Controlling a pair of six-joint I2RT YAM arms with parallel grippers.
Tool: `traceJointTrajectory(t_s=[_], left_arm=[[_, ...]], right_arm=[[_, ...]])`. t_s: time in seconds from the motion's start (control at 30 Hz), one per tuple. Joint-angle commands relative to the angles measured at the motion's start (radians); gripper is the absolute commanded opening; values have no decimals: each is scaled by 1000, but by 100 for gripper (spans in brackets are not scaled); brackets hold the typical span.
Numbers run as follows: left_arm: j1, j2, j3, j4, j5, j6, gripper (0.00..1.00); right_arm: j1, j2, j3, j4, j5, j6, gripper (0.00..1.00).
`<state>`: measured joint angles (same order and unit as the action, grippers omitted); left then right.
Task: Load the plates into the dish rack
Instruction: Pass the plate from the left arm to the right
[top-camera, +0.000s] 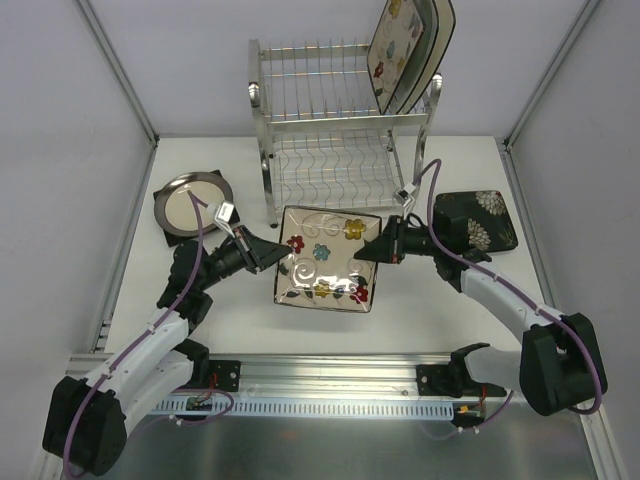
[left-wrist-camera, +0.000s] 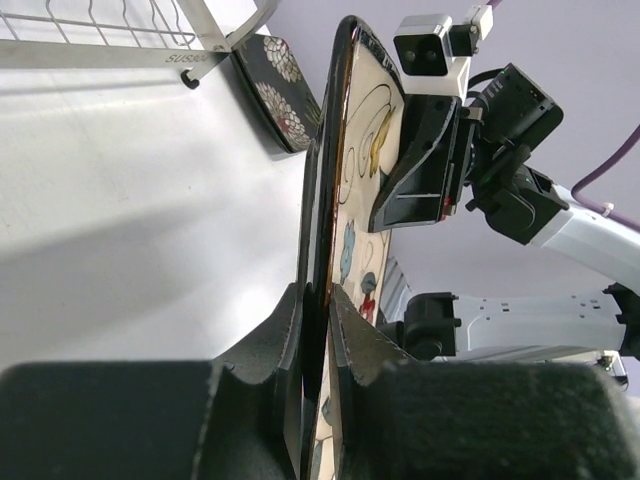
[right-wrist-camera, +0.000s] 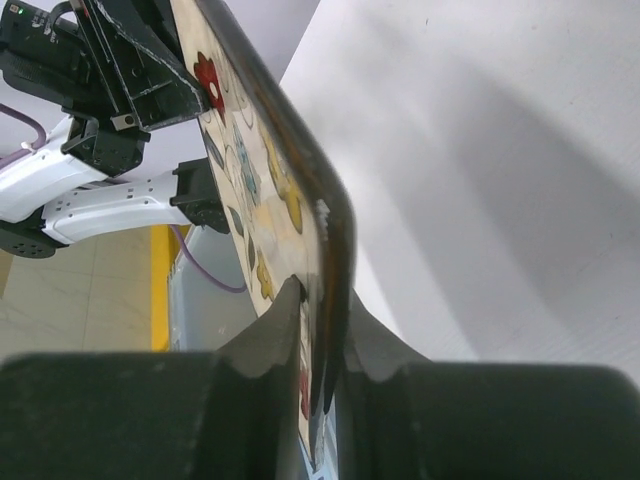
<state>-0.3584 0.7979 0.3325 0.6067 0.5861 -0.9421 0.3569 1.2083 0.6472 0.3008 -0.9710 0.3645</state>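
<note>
At the far left of the table (top-camera: 240, 330) a round plate (top-camera: 192, 201) lies flat, waiting. The left gripper (top-camera: 272, 252) is clamped on the left rim of the floral plate (top-camera: 328, 262), its fingers (left-wrist-camera: 290, 330) pinching the dark edge. The floral plate hangs in the middle of the table, just near of the rack (top-camera: 330, 120), and seems to be lifted clear of the surface. The right gripper (top-camera: 378, 248) is closed on the opposite rim, one finger on each face. A dark plate (top-camera: 476, 220) lies flat at the right, and two racked plates (top-camera: 410, 50) stand at the right end of the upper tier.

With both arms on one plate, they should move as a pair so the rim is neither twisted nor pulled. If this is a handover, neither grip should loosen before the other is firm. The plate then needs tipping onto its edge and lowering into a free slot left of the racked plates, clear of the posts.

The only writing is a small stamp (left-wrist-camera: 186, 60) on the rack's bottom rail, perhaps "SUS304", but it is too small to be sure.
</note>
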Motion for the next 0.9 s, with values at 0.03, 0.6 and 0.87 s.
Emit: traceJointTrajectory(t_s=[0.03,0.6,0.87], left_arm=[[-10,-43,73,232,29,-81,0],[-8,-94,128,-57,-52,97,79],[-8,-164,223,-364,-169,311,95]], right_arm=[[5,-42,77,54,-28,-39,2],[4,-225,322,-333,95,-206,1],[4,-265,566,-529,193,-291,1]])
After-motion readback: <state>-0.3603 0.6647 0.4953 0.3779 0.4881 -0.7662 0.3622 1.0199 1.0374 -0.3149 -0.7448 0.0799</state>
